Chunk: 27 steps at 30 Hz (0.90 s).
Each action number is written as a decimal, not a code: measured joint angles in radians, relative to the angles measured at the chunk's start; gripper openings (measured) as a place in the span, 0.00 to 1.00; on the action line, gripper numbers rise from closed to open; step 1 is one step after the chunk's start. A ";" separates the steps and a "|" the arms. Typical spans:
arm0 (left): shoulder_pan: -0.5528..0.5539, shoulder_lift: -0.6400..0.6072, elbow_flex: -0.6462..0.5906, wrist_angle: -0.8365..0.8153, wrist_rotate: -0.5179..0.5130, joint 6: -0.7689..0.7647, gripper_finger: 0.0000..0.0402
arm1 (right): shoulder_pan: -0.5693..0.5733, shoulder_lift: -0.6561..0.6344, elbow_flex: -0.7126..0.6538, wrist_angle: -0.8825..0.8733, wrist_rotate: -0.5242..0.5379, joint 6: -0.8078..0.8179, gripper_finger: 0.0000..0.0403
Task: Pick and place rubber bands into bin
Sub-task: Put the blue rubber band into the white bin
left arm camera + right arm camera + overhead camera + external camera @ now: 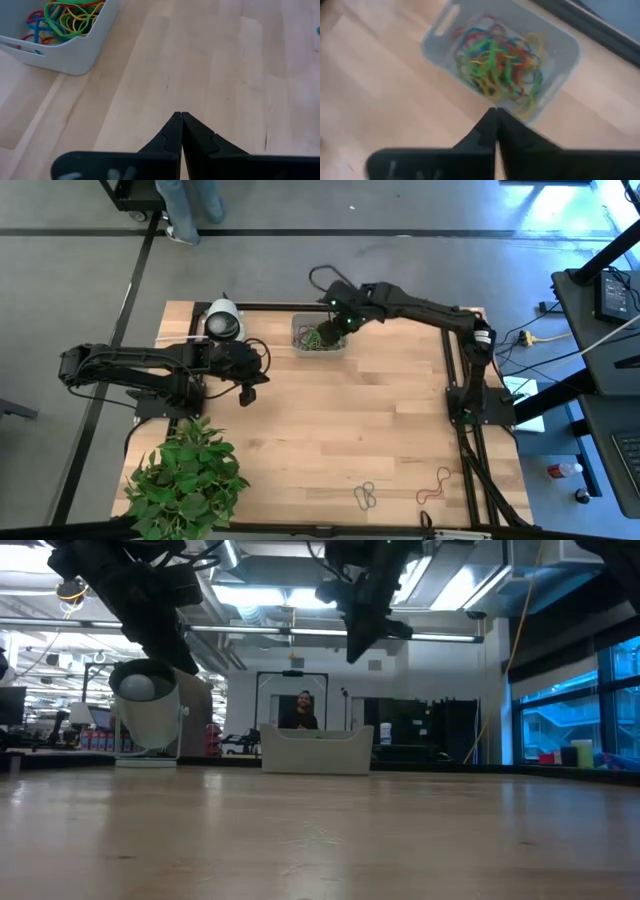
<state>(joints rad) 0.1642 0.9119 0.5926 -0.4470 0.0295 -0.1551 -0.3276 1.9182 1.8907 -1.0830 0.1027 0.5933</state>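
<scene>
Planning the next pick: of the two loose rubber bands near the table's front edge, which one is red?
The red rubber band, the one farther right; the pale rubber band lies left of it.

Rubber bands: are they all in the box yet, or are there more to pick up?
Most are in: the bin holds a colourful heap of rubber bands. Nothing is in hand: the right gripper is shut and empty above the bin, and the left gripper waits shut over bare wood. Left: a pale band and a red band near the table's front edge.
</scene>
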 joint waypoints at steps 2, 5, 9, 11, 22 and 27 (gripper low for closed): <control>0.000 0.000 0.000 -0.002 0.012 0.000 0.00 | -0.002 -0.004 0.000 0.009 0.000 -0.016 0.01; 0.000 0.000 0.000 -0.006 0.023 0.000 0.00 | 0.045 -0.041 0.000 0.015 0.023 -0.022 0.01; 0.000 0.000 0.000 -0.009 0.024 0.002 0.00 | 0.148 -0.119 0.001 -0.053 0.140 0.013 0.01; 0.000 0.000 0.000 -0.008 0.024 0.003 0.00 | 0.211 -0.146 0.001 -0.126 0.185 0.071 0.01; 0.000 0.000 0.000 -0.015 0.027 0.035 0.00 | 0.633 -0.165 -0.039 -0.399 0.314 0.653 0.06; 0.000 0.000 0.000 -0.024 0.022 0.060 0.00 | 0.754 -0.155 -0.179 -0.284 0.312 0.881 0.12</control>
<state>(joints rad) 0.1642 0.9118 0.5930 -0.4713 0.0520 -0.0949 0.4268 1.7631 1.7118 -1.3666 0.4144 1.4747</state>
